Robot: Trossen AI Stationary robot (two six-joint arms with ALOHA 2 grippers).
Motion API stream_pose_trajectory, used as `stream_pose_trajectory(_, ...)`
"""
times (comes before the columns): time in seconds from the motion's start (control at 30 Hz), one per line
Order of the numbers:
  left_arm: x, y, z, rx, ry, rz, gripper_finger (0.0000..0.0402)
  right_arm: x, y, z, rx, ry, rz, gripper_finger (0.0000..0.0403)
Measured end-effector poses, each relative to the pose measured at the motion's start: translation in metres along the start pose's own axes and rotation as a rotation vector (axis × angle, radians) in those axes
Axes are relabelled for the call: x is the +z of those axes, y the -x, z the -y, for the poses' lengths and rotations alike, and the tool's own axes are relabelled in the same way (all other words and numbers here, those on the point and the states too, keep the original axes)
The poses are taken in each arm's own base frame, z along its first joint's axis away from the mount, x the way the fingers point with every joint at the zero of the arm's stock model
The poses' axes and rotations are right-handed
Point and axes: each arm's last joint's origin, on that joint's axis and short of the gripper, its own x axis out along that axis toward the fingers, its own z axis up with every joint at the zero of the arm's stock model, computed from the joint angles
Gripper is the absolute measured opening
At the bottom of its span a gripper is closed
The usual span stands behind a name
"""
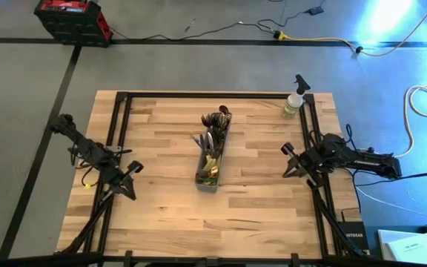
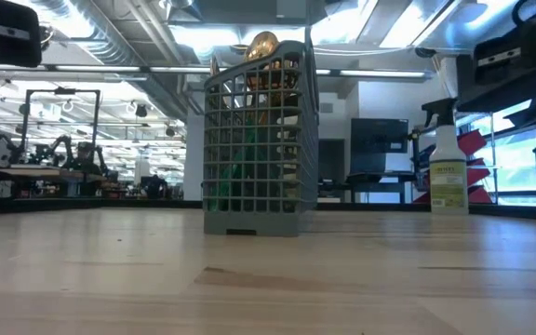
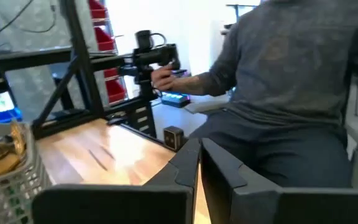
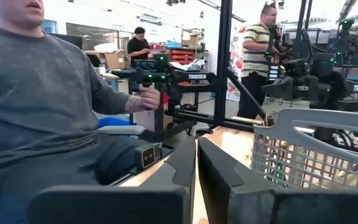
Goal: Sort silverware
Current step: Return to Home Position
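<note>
Left gripper (image 3: 199,144) and right gripper (image 4: 197,143) sit at opposite table sides, fingers together on nothing, with the silverware (image 1: 212,144) upright in the mesh caddy (image 1: 206,182) midway between them, well apart from both; parked, likely since sorting looks finished.

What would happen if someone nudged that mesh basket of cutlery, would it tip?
Pushed high, it might tip: the basket looks tall and narrow from the low view, and silverware pokes above its rim, suggesting top-heaviness. Pushed low, it would likely slide on the smooth wooden table.
</note>
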Motion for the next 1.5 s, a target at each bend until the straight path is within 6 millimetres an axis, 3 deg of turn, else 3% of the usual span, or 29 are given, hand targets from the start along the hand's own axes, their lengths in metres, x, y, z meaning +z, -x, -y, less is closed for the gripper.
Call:
stream_pose_trajectory(0.33,-0.003,0.0,-0.003,0.099,0.07,-0.038,0.0,-0.008,0.0,0.004,-0.123,-0.052,-0.058,0.0001)
stream_pose_trajectory(0.57,-0.006,-0.003,-0.004,0.132,-0.268,-0.108,0.0,-0.008,0.0,0.006,-0.18,0.137,-0.075,0.0001)
stream_pose_trajectory(0.73,-0.007,-0.001,-0.017,0.528,-0.289,-0.222,0.0,-0.008,0.001,0.011,-0.344,0.178,-0.086,0.0001)
stream_pose_trajectory(0.87,-0.009,0.009,-0.029,0.98,-0.175,-0.306,0.0,-0.009,0.004,0.017,-0.56,0.178,-0.106,0.0001)
stream_pose_trajectory(1.0,-0.01,0.016,-0.033,1.246,-0.065,-0.289,0.0,-0.011,0.01,0.023,-0.838,0.172,-0.151,0.0001)
stream_pose_trajectory(1.5,-0.012,0.017,-0.033,1.271,-0.101,-0.34,0.0,-0.01,0.011,0.024,-0.896,0.176,-0.143,0.0001)
